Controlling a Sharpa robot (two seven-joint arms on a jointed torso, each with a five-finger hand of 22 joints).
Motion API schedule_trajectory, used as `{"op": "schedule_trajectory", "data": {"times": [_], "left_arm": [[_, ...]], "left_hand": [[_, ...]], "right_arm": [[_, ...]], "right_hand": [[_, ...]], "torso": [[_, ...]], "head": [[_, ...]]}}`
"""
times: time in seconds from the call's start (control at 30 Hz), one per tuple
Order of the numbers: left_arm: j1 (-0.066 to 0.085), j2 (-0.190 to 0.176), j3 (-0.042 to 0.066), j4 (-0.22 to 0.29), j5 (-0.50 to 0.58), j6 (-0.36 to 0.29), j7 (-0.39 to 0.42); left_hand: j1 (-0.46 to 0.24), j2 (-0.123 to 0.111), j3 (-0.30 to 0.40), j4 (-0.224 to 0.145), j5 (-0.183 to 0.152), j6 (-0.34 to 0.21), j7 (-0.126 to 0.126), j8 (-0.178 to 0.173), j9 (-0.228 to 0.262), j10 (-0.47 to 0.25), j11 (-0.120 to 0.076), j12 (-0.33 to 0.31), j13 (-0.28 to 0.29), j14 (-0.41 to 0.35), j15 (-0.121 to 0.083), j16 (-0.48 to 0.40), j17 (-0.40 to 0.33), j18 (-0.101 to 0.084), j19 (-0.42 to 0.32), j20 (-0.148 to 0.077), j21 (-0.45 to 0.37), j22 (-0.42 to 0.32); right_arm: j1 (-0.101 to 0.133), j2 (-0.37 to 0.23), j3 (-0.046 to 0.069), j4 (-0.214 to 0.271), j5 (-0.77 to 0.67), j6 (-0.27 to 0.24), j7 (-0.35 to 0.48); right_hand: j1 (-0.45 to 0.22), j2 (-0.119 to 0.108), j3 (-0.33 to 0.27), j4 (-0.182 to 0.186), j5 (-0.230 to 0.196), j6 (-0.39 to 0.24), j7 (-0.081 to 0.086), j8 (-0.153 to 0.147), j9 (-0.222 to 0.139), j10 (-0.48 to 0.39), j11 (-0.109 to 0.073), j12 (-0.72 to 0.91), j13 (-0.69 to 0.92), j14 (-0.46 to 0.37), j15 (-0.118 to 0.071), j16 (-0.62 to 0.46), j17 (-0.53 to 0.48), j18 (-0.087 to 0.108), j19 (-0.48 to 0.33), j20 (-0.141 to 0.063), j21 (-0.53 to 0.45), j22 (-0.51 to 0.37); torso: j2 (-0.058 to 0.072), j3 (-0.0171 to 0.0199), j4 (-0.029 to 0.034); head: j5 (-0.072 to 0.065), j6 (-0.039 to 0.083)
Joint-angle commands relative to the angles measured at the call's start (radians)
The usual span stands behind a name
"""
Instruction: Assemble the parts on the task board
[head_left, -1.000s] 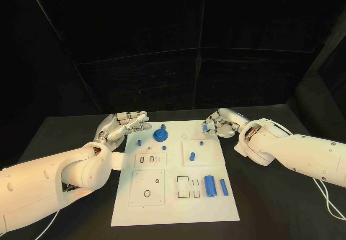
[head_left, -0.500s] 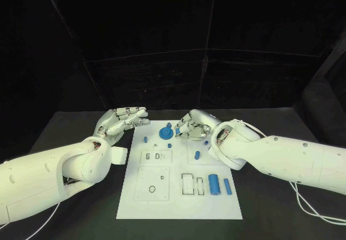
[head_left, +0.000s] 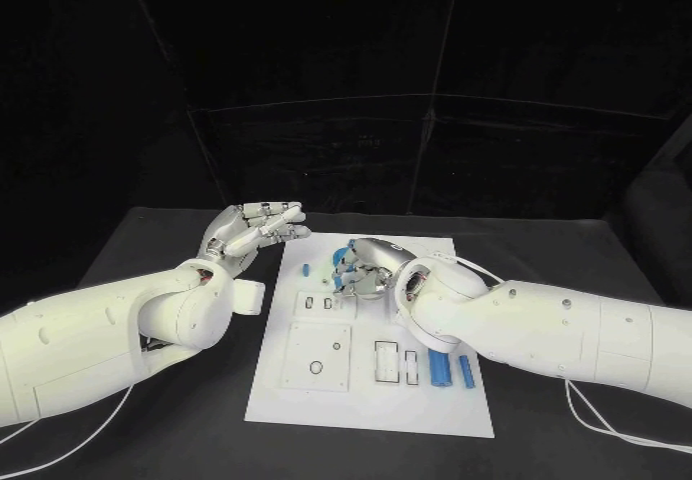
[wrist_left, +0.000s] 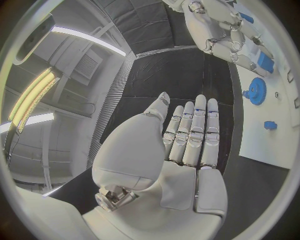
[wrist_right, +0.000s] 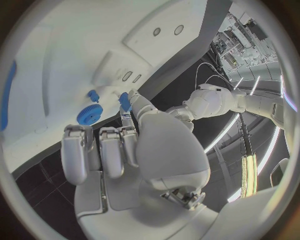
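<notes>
Two hands near board's (head_left: 433, 400) far end. Right hand (head_left: 358, 268) over board, fingers curled, small blue part (wrist_right: 124, 100) pinched at fingertips; gear (wrist_right: 89, 114) just beside that hand on board, another small blue piece (wrist_right: 93, 95) close by. Left hand (head_left: 257, 228) off board, beside its far corner, fingers straight and close together, holding nothing. Two blue cylinders (head_left: 440, 366) on board's near half, well apart from both hands.

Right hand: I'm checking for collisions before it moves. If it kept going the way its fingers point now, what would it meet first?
Probably the blue gear on the task board. The right hand, pinching a small blue part, points at it, though depth is unclear.
</notes>
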Motion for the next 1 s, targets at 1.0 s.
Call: {"op": "schedule_trajectory", "data": {"times": [1.0], "left_arm": [[0.009,0.012,0.001,-0.006,0.0,0.01,0.01]], "left_hand": [[0.0,0.001,-0.003,-0.005,-0.004,0.008,0.0,0.001,0.0,0.008,0.002,-0.002,-0.002,-0.007,0.003,-0.008,-0.002,0.014,0.002,0.0,-0.005,-0.001]], "right_arm": [[-0.029,0.04,-0.003,-0.03,-0.091,0.105,-0.062]], "right_hand": [[-0.024,-0.01,0.008,-0.002,0.002,0.011,-0.007,0.002,-0.001,0.04,-0.005,-0.012,0.172,0.084,-0.007,-0.008,0.167,-0.014,0.031,-0.005,-0.001,0.162]], "torso": [[0.001,0.0046,-0.0015]], "head": [[0.017,-0.02]]}}
